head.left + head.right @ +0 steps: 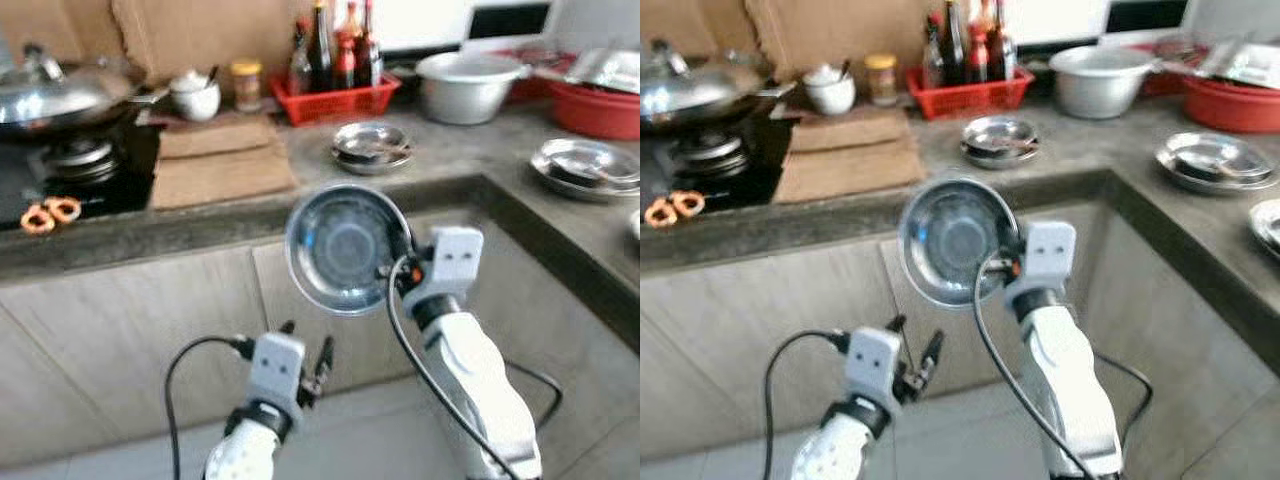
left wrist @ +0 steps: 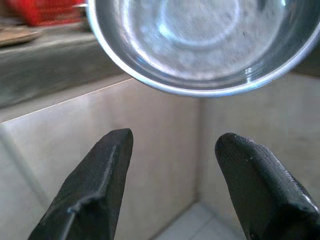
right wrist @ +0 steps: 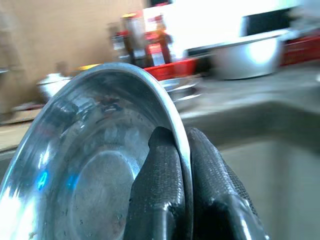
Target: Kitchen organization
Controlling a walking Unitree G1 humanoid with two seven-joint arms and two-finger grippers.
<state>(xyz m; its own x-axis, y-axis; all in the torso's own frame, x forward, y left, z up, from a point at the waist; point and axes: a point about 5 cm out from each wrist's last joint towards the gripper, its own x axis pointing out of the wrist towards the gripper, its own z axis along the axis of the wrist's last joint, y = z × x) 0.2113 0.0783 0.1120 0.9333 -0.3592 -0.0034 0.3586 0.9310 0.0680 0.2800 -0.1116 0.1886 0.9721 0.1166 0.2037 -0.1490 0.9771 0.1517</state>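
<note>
A round steel bowl (image 1: 345, 248) hangs upright on its edge in front of the counter's face, its hollow turned toward me. My right gripper (image 1: 398, 268) is shut on the bowl's rim, one finger (image 3: 159, 187) inside and one outside. Lower down, my left gripper (image 1: 305, 355) stands open below the bowl with nothing between its fingers (image 2: 97, 190); the bowl (image 2: 205, 45) shows just above them. More steel dishes rest on the counter: a small stack (image 1: 371, 146) in the middle and a wide plate (image 1: 588, 166) on the right.
The grey counter (image 1: 250, 215) bends around a corner to the right. A wok (image 1: 60, 95) sits on the stove at the left, with a wooden board (image 1: 220, 160), a red basket of bottles (image 1: 335, 95), a metal pot (image 1: 470, 85) and a red basin (image 1: 600, 105) behind.
</note>
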